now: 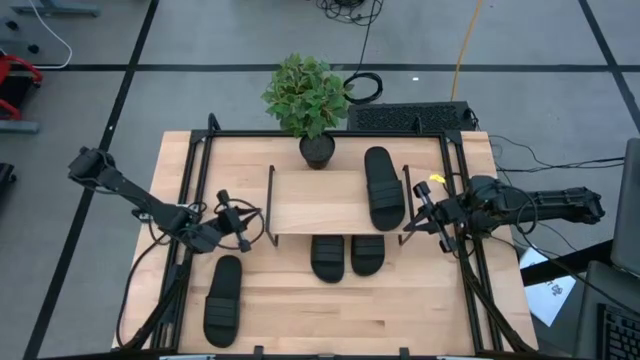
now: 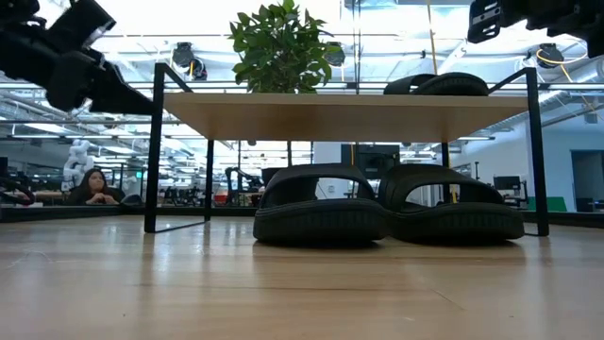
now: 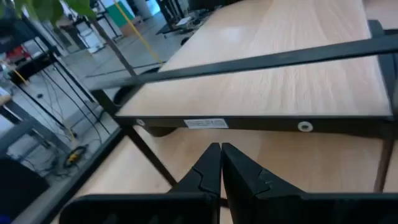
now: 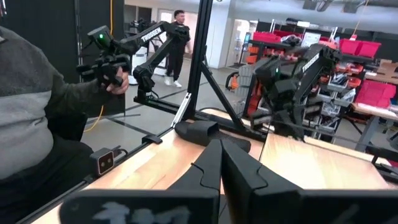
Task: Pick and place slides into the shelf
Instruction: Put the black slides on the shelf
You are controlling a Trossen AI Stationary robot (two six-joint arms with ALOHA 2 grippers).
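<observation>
The shelf (image 1: pixel 335 200), a light plank on thin black legs, stands mid-table. One black slide (image 1: pixel 384 188) lies on its top at the right end, also seen in the low view (image 2: pixel 444 85). Two slides (image 2: pixel 321 203) (image 2: pixel 453 203) rest on their soles on the table under the plank, side by side. Another slide (image 1: pixel 223 300) lies sole down on the table at the near left. My left gripper (image 1: pixel 248 222) hovers shut just left of the shelf, its fingers (image 3: pixel 221 152) facing the plank's edge. My right gripper (image 1: pixel 408 228) hovers shut just right of the shelf, with nothing between its fingers.
A potted plant (image 1: pixel 310 100) stands behind the shelf at the table's far edge. Black rails (image 1: pixel 190 200) run along the table's left and right sides. A person (image 4: pixel 31 124) holding a control arm shows beyond the table in the right wrist view.
</observation>
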